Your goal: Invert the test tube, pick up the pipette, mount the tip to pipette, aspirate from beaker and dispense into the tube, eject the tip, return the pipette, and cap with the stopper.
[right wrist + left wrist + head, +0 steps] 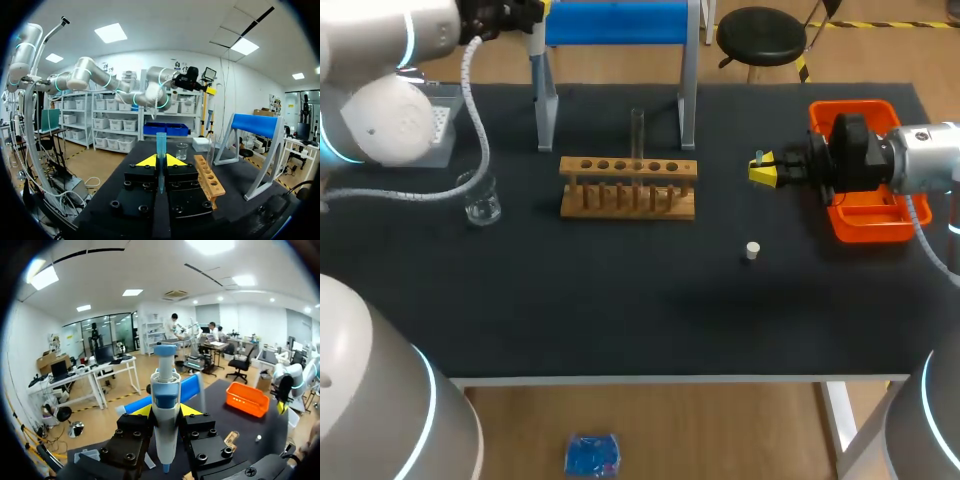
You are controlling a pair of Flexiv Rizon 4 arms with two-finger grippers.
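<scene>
My left gripper [165, 411] is shut on a white and blue pipette [165, 405], held high above the table's far left corner [525, 12]. Out over the right side of the table, my right gripper [765, 170] is shut on a small blue pipette tip [161, 150], close to the orange tray. A clear test tube [637, 135] stands upright in the wooden rack [628, 188]. The glass beaker [480, 200] sits left of the rack. A small white stopper [752, 251] lies on the mat in front of the right gripper.
An orange tray [860, 215] lies under the right arm's wrist. A blue-topped stand [615, 22] rises behind the rack. A grey tip box [442, 120] sits at the far left, partly hidden by the left arm.
</scene>
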